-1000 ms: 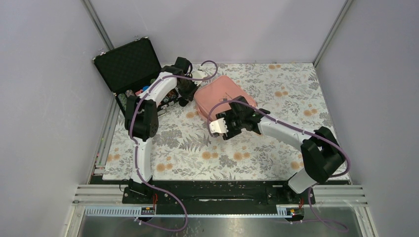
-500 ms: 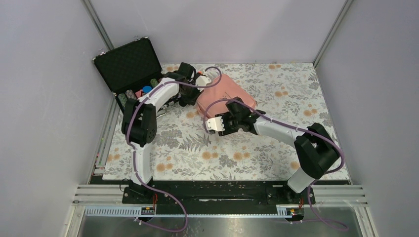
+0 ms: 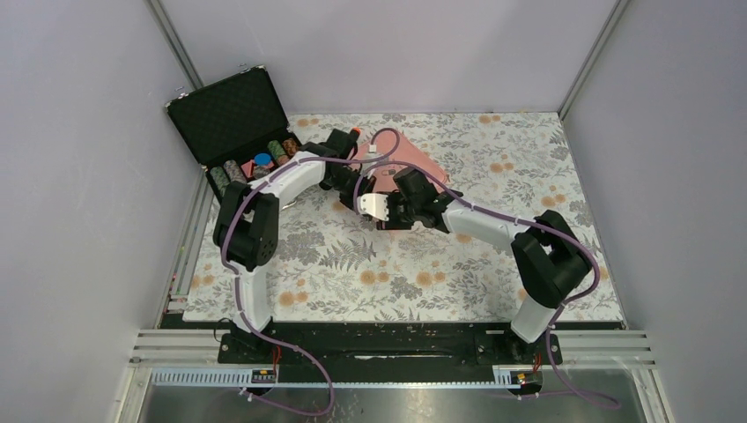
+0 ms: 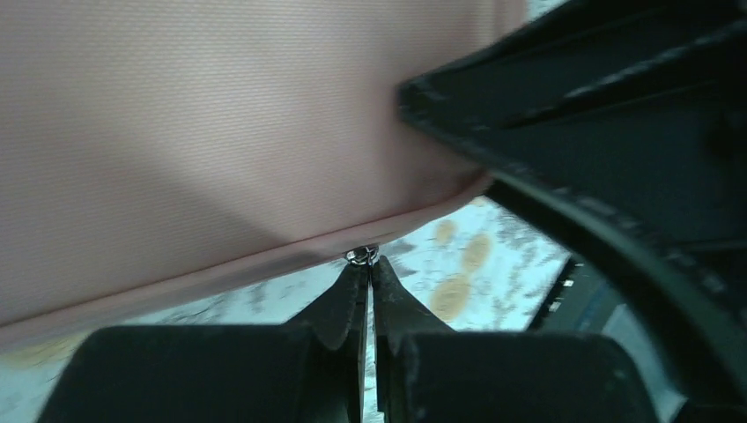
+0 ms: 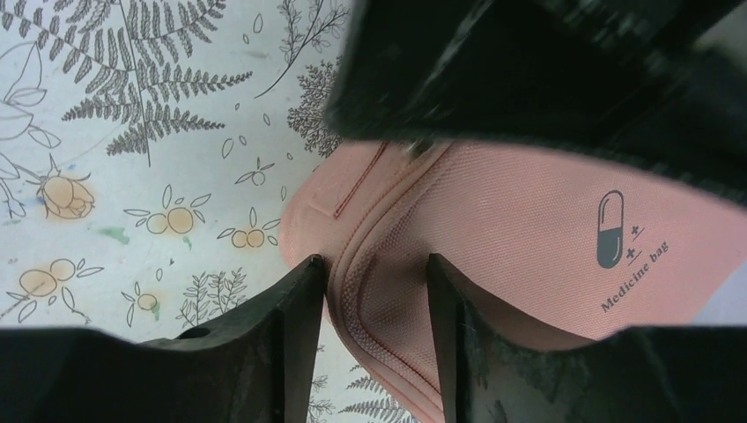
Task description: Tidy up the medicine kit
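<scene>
Floral counter [image 3: 493,264], grey walls [image 3: 396,53]; open black case [image 3: 231,115] with chips [image 3: 284,147] sits far left, pink medicine kit [image 3: 414,157] just right of it. Left gripper [image 4: 370,269] jaws are pinched tight on its zip ring [image 4: 362,256], right gripper [image 5: 377,282] jaws are half open around the kit's corner.

The floral table [image 3: 458,264] carries the medicine kit [image 3: 418,163] (pink); the black case [image 3: 231,115] lies far left.

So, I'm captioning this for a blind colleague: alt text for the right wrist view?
The right gripper is half open around the corner of a pink pouch printed with a pill logo and "Medicine bag", above a floral tablecloth.
</scene>
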Action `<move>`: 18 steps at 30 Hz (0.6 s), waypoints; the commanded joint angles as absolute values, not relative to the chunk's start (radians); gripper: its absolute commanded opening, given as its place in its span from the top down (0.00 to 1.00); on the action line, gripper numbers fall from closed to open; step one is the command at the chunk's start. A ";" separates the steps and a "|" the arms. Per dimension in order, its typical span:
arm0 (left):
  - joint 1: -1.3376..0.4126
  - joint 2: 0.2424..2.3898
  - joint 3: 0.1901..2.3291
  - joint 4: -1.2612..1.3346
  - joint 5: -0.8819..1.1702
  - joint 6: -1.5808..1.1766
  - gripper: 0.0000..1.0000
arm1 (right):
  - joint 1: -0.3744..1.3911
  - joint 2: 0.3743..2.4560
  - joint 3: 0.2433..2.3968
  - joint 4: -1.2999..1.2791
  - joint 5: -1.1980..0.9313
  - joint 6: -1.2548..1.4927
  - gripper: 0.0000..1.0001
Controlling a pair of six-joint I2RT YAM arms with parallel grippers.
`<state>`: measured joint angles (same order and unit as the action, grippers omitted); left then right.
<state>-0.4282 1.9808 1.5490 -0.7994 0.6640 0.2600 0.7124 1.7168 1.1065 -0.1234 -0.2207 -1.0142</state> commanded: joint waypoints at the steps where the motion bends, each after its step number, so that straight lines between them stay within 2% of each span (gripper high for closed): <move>1: -0.506 1.994 1.548 -0.840 0.983 0.153 1.00 | 0.717 1.745 1.141 -0.034 -0.212 -0.937 0.46; 8: -0.495 1.982 1.537 -0.882 0.858 0.206 1.00 | 0.694 1.584 1.059 -0.129 -0.238 -0.956 0.27; 13: -0.422 1.932 1.506 -0.883 0.812 0.233 1.00 | 0.542 1.442 1.020 -0.244 -0.484 -0.874 0.23; 18: -0.381 1.892 1.482 -0.894 0.704 0.305 1.00 | 0.380 1.483 1.058 -0.129 -0.552 -0.638 0.19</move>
